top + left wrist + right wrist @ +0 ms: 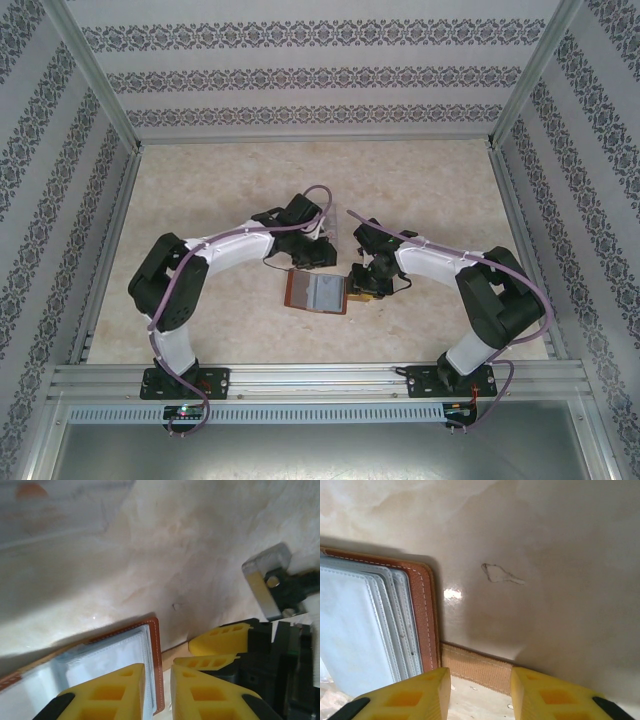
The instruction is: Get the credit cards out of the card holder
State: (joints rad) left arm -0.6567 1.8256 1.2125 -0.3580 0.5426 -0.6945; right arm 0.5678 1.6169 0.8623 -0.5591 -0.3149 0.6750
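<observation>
The card holder [317, 293] lies open and flat on the table, a reddish-brown leather wallet [422, 610] with grey-blue pockets. The credit cards [355, 630] show as pale layered rectangles still inside those pockets. My left gripper [158, 672] hangs low over the wallet's strap-side edge [156, 670]. Its jaws are slightly apart, with one fingertip above the pockets and the other beyond the leather rim. My right gripper [481, 680] is open just beside the wallet. Its fingers straddle the brown strap tab [475, 662], which lies on the table. The right gripper's yellow fingers [220, 637] sit close to my left ones.
Both arms meet at the table's middle [340, 270], wrists nearly touching. Patterned walls and aluminium posts [100, 90] fence the table on three sides, and a metal rail [320, 380] runs along the near edge. Marbled tabletop [320, 180] stretches behind the grippers, with a clear plastic item just behind the left one.
</observation>
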